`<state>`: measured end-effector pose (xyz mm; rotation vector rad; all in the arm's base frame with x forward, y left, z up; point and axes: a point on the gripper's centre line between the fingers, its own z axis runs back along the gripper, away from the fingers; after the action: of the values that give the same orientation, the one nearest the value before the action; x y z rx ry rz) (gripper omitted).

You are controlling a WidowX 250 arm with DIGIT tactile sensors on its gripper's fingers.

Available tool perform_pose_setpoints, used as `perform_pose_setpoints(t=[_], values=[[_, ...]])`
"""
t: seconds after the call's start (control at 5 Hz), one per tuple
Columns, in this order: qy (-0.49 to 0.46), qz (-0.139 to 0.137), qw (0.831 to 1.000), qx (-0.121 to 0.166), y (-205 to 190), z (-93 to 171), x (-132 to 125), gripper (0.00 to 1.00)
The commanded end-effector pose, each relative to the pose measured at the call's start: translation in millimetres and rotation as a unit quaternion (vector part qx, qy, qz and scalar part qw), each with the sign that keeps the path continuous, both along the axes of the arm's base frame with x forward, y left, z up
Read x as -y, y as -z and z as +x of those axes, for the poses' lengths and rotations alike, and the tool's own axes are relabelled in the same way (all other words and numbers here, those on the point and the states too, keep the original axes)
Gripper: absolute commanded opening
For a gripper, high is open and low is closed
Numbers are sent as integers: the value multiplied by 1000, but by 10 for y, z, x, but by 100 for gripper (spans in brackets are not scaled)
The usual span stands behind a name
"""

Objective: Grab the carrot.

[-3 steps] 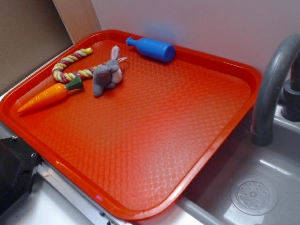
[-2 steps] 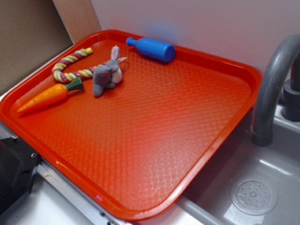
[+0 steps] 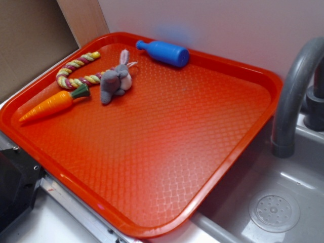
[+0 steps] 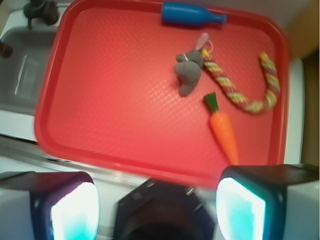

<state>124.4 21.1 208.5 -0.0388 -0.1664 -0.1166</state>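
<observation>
Wrist view shows the end effector (image 4: pixel 157 200) spread wide with nothing between its fingers (image 4: pixel 75 212), hanging above the near rim of the red tray (image 4: pixel 100 100). On that tray the carrot (image 3: pixel 50 104) lies flat near one edge, green top pointing toward the grey bunny (image 3: pixel 115 80), just beside the twisted rope toy (image 3: pixel 76 71). A blue bottle (image 3: pixel 164 52) lies along the far rim, well apart.

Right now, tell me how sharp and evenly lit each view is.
Exterior view: sharp, with a pale sheen across the red tray and the carrot crisp. Wrist view: soft and slightly blurred overall; the gripper fingers at the bottom are out of focus and glow blown-out white-cyan, spread apart; the carrot reads clearly enough, though its tip runs behind one finger.
</observation>
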Motion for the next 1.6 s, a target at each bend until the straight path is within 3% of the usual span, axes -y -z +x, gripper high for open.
perform_pose_setpoints(t=[0.0,0.2,0.4,0.8,1.4], values=[[108,36,992,63,475,244,-620,100],[96,69,993,21,718,285,-667,100],[110,65,992,6,883,321,-560,100],[103,95,989,-47,1294,371,-496,100],[112,109,979,-135,1970,399,-628,100]])
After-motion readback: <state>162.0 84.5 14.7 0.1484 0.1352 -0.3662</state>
